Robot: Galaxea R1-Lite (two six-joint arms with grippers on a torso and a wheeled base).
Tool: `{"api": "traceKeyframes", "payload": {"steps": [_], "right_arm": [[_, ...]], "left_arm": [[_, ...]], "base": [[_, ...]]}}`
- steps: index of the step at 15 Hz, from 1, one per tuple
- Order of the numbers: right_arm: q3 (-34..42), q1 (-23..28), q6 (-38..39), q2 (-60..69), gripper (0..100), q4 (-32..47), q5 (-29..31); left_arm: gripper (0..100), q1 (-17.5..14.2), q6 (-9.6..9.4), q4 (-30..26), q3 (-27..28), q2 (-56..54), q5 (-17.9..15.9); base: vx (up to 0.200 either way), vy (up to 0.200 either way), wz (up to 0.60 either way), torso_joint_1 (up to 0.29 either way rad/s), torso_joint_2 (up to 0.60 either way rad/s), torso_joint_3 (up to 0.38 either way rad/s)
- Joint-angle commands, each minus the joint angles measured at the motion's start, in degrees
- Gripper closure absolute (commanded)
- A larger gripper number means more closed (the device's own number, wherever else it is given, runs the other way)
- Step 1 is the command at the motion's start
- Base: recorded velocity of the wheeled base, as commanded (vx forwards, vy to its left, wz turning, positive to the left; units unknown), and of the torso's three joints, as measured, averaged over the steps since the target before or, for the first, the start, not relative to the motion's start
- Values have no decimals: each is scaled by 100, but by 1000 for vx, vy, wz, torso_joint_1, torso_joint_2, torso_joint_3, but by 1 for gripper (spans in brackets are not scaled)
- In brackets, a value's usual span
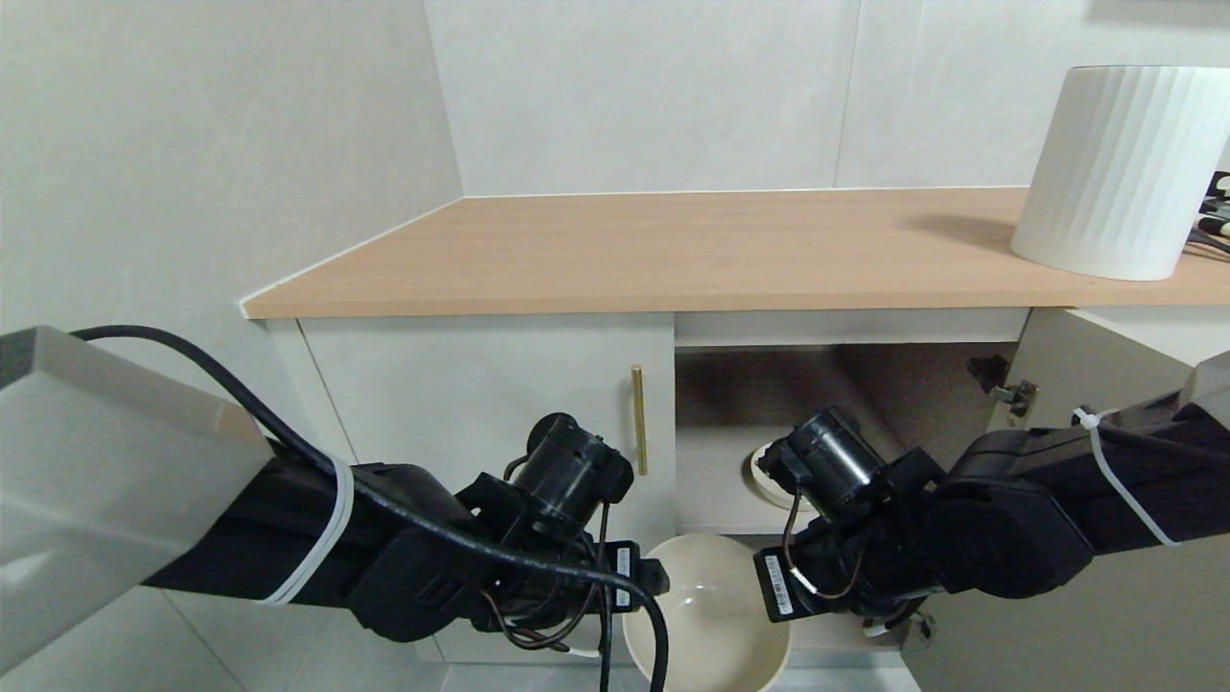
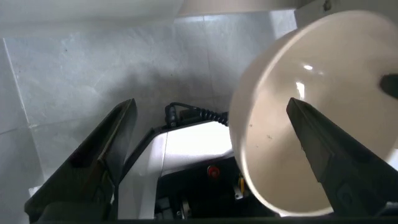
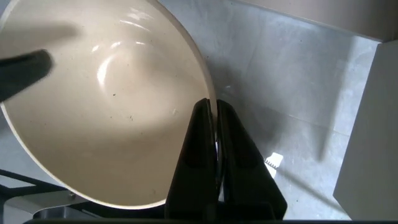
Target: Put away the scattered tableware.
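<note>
bowl (image 1: 706,615) before open cabinet (image 1: 865,384) | plate (image 1: 761,479) inside cabinet | canister (image 1: 1119,173) on countertop (image 1: 673,250), right

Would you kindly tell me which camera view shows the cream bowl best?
The right wrist view: the bowl shows most of its inside, with the right gripper shut on its rim. The head view shows the bowl low down, cut off by the picture's edge. The left wrist view shows part of it, tilted.

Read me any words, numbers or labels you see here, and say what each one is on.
Nothing legible.
Left wrist sticker: barcode with print, too small to read.
Right wrist sticker: barcode with print, too small to read.
</note>
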State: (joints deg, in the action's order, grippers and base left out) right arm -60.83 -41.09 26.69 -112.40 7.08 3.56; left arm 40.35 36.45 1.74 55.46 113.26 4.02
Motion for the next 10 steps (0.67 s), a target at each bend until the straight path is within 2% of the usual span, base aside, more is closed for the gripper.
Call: {"api": "traceKeyframes", "payload": {"steps": [1, 2, 3, 5, 7, 10], "right_arm": [[-17, 5, 12, -98, 100, -23, 48], [-52, 49, 12, -168, 100, -93, 189], [-52, 216, 12, -256, 100, -251, 400], [-52, 647, 12, -379, 100, -559, 620], [-69, 1306, 39, -538, 100, -1139, 628], [-69, 1789, 372, -1012, 100, -2317, 681]], "left_arm": [[0, -10, 11, 10, -8, -120, -16], [0, -18, 11, 10, -8, -164, -16], [0, -36, 90, 19, 0, -226, -16], [0, -71, 126, 19, 0, -252, -24], [0, -98, 117, 10, 0, -261, -24], [0, -98, 117, 10, 0, -287, -16]], "base": [[0, 0, 0, 0, 0, 0], [0, 0, 0, 0, 0, 0], [0, 0, 0, 0, 0, 0], [0, 0, 0, 0, 0, 0], [0, 0, 0, 0, 0, 0], [0, 0, 0, 0, 0, 0]]}}
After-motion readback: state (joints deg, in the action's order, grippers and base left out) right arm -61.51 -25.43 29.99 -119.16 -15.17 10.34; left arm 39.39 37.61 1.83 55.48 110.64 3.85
